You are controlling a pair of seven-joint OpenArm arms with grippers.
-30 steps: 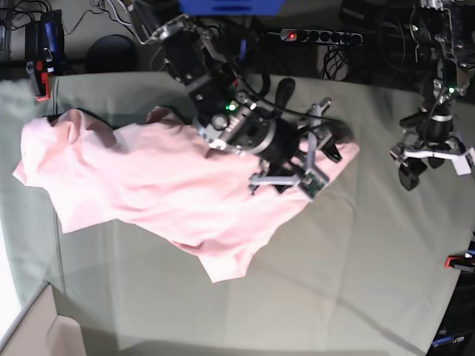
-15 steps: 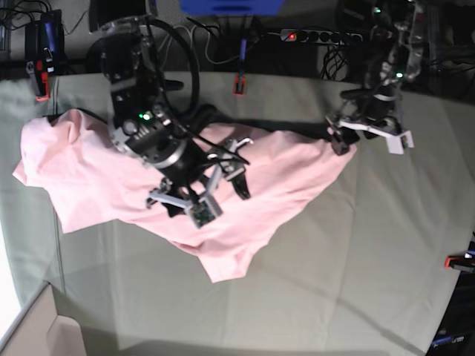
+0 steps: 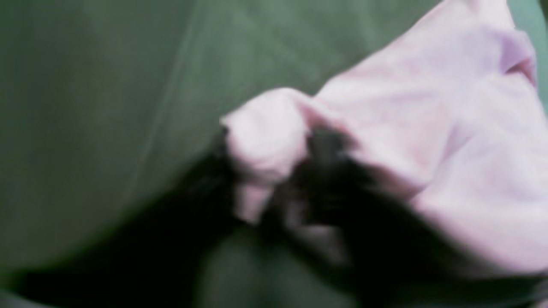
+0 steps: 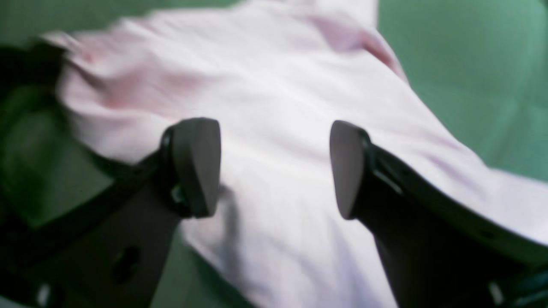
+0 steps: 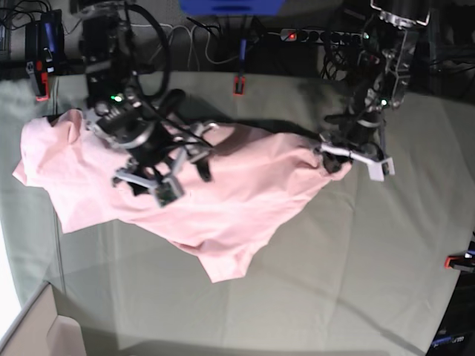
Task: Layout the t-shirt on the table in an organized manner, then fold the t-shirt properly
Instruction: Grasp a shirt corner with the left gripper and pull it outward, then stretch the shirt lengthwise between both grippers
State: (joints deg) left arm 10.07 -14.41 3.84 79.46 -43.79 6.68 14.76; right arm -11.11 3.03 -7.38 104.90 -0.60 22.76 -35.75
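Observation:
The light pink t-shirt (image 5: 223,193) lies crumpled across the table (image 5: 334,282), running from the far left to a corner at centre right. My left gripper (image 5: 332,158) sits at that right corner. In the blurred left wrist view its dark fingers straddle a bunched knob of the t-shirt (image 3: 265,137), and the left gripper (image 3: 274,171) is closing on it. My right gripper (image 5: 171,178) hovers over the shirt's left half. In the right wrist view the right gripper (image 4: 272,167) stands wide open with only the t-shirt (image 4: 278,85) below it. No lettering shows.
Red clamps sit at the table's far edge (image 5: 239,85) and right edge (image 5: 456,259). A power strip (image 5: 319,35) and cables lie behind the table. A black and red device (image 5: 41,55) is at top left. A cardboard box (image 5: 37,326) stands at bottom left.
My right gripper has swept left across the shirt, staying open. My left gripper has come down from the right to the shirt's right corner and is closing on the cloth.

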